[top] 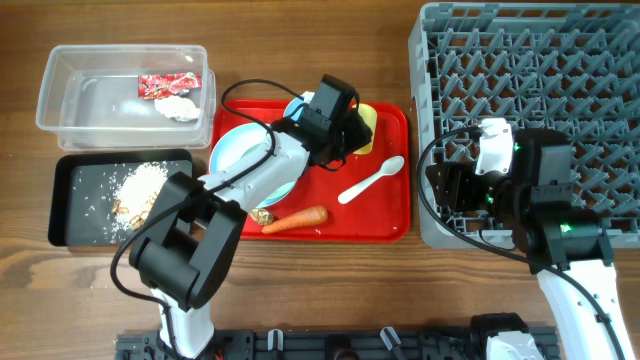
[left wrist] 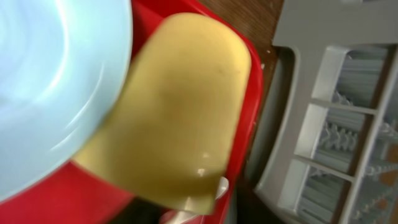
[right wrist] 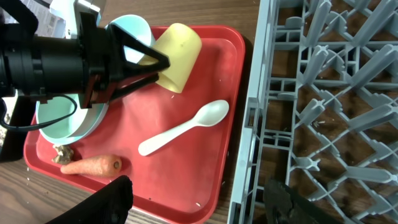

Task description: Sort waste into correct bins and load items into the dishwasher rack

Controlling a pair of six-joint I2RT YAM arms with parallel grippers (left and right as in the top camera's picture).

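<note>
My left gripper (top: 347,128) is at the far side of the red tray (top: 385,225) and closing on the rim of the small yellow cup (top: 368,122), which fills the left wrist view (left wrist: 180,106). The cup also shows in the right wrist view (right wrist: 179,53), tilted. A light blue bowl (top: 245,158) lies under the left arm, with another blue piece (top: 296,104) behind it. The white spoon (top: 372,180) and orange carrot (top: 296,218) lie on the tray. My right gripper (right wrist: 202,205) is open and empty over the grey dishwasher rack's (top: 540,60) left edge.
The clear tub (top: 60,100) at the back left holds a red wrapper (top: 168,84) and white tissue (top: 178,107). The black tray (top: 70,215) in front of it holds rice-like crumbs (top: 140,185). A brown scrap (top: 262,216) lies beside the carrot.
</note>
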